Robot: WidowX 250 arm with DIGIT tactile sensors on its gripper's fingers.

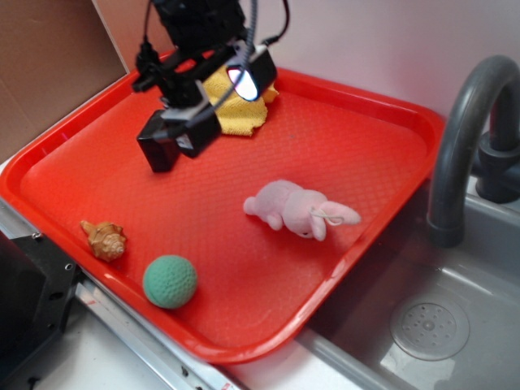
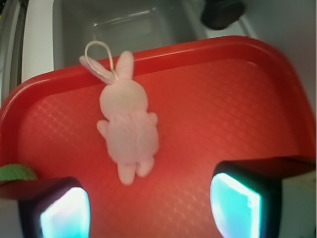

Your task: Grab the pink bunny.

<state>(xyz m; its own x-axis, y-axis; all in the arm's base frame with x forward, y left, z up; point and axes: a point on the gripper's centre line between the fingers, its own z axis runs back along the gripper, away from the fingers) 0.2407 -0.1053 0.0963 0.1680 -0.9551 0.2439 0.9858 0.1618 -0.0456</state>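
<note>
Bare tray (image 1: 341, 138) around pink bunny (image 1: 299, 210); green ball (image 1: 170, 281) well apart.

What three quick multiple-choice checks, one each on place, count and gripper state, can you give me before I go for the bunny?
1. The pink bunny lies:
A. in the sink
B. on the red tray
C. on the yellow cloth

2. Loose things on the tray:
A. two
B. five
C. six

3. The gripper is:
A. open, holding nothing
B. shut on the bunny
C. shut on the green ball

Answers: 1 B, the bunny rests on the tray near its sink-side rim. 2 B: bunny, ball, seashell, cloth, black block. 3 A, the wrist view shows its fingers apart with bare tray between them.
</note>
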